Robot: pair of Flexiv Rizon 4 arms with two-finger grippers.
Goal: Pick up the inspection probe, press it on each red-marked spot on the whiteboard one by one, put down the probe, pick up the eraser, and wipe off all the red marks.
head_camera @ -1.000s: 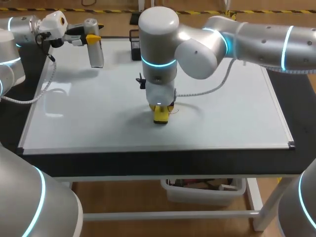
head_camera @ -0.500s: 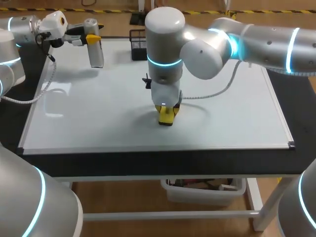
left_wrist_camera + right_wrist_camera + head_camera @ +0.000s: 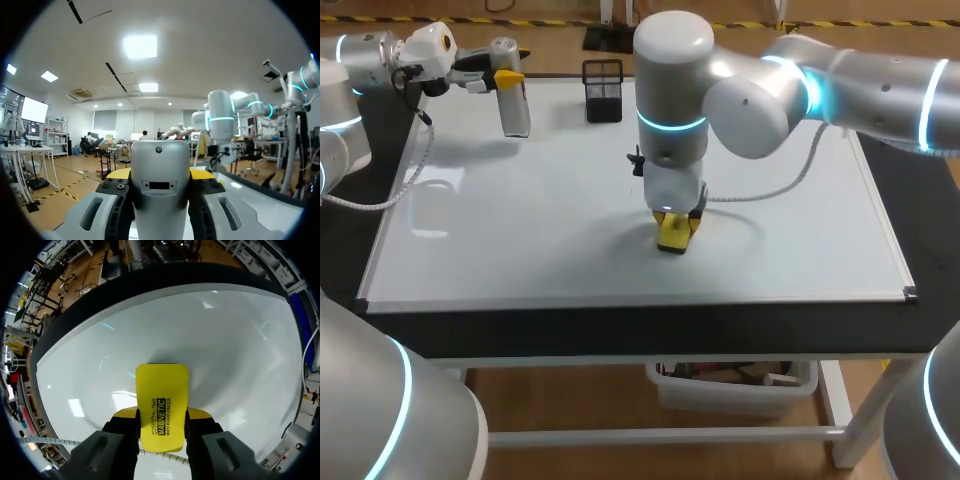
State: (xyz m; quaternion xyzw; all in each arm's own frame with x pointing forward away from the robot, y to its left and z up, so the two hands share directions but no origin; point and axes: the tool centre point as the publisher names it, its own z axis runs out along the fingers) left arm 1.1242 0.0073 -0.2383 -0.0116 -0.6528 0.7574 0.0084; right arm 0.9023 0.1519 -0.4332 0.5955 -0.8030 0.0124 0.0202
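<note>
My right gripper (image 3: 678,224) points straight down at the middle of the whiteboard (image 3: 520,230), shut on the yellow eraser (image 3: 672,236), which rests flat on the board. In the right wrist view the eraser (image 3: 162,400) sticks out ahead of the gripper (image 3: 161,419), both fingers clamped on its sides, over the bare whiteboard (image 3: 230,340). My left gripper (image 3: 506,78) hovers over the board's far left corner, shut on the grey inspection probe (image 3: 515,112), which hangs tip down. The probe (image 3: 160,192) fills the gap between the left gripper (image 3: 160,175) fingers. No red marks show on the board.
A black mesh holder (image 3: 603,77) stands at the board's far edge, left of my right arm. The board's metal-framed front edge (image 3: 640,302) runs close to the table's front. A white cable loops from my right wrist over the board.
My right arm has slid the eraser to the right across the board. The left arm and the probe have stayed still.
</note>
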